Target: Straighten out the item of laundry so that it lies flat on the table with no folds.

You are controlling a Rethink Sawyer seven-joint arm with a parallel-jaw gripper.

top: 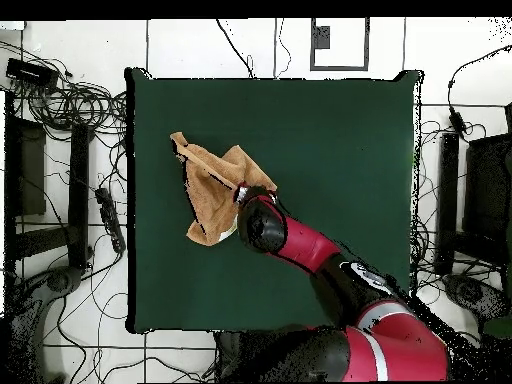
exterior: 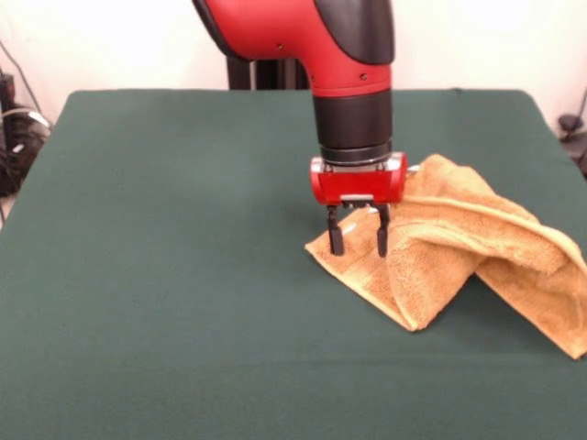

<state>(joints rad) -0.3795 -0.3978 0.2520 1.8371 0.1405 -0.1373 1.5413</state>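
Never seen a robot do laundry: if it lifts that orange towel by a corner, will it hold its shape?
Probably not: the towel already lies crumpled and folded over itself, so it likely droops. Its looped pile suggests the open pincer won't slip.

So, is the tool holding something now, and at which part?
Nothing is held. The tool is open, its two fingers down at the corner of the folded towel nearest the table's middle, with nothing pinched between them.
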